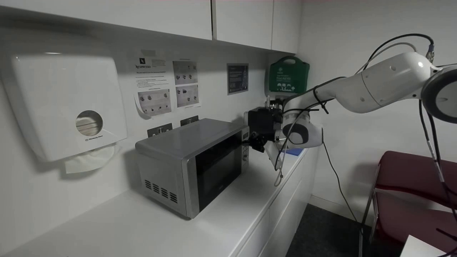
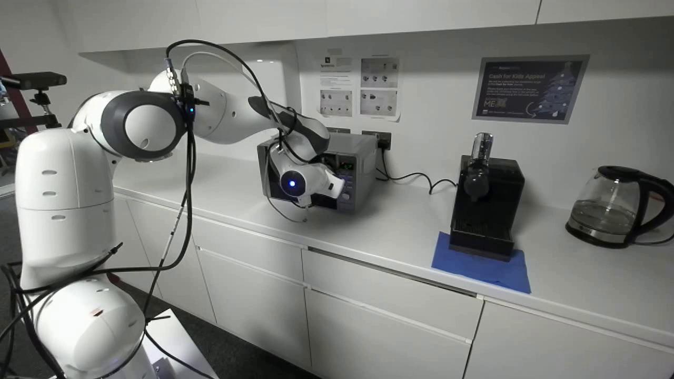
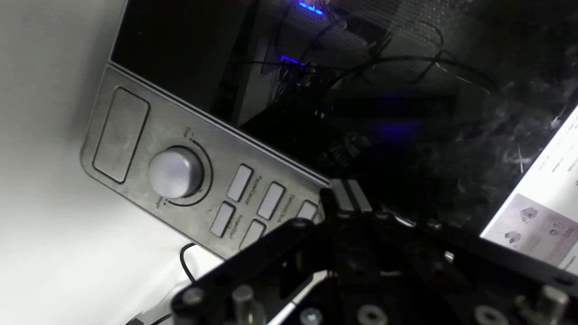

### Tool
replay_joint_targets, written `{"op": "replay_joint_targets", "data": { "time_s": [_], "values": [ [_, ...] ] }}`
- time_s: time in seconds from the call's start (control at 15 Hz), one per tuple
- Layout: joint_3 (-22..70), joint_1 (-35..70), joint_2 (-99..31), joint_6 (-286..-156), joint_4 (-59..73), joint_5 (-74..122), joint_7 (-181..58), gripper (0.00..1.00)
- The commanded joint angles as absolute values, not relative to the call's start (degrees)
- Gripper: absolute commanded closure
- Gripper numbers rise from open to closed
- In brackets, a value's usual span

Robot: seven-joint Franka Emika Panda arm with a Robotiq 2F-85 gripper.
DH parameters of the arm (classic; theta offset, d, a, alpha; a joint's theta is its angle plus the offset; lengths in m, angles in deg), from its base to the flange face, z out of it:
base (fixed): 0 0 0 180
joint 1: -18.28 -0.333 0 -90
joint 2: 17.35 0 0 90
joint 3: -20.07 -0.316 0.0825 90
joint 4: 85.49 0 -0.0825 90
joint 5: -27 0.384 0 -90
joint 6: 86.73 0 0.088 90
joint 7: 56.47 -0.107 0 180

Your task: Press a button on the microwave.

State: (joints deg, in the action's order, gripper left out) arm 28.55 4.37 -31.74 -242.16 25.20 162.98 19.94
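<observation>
Two fingertips (image 3: 342, 195) of our gripper (image 3: 351, 195) stand pressed together; we see the microwave (image 1: 194, 160) right in front of them, contact unclear.

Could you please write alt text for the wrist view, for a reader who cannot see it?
A shut gripper points at the front of a silver-grey microwave, near where the button panel meets the dark glass door; whether it touches is unclear. The panel carries a round silver knob and pale rectangular buttons; a printed sheet shows at right.
</observation>
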Motion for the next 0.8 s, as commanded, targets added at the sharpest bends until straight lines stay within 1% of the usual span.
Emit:
{"op": "replay_joint_targets", "data": {
  "time_s": [0.0, 0.73],
  "values": [
    [28.1, 4.3, -27.3, -240.5, 28.9, 161.7, 19.6, 1.00],
    [29.4, 4.7, -20.4, -239.0, 37.1, 162.3, 23.5, 1.00]
  ]
}}
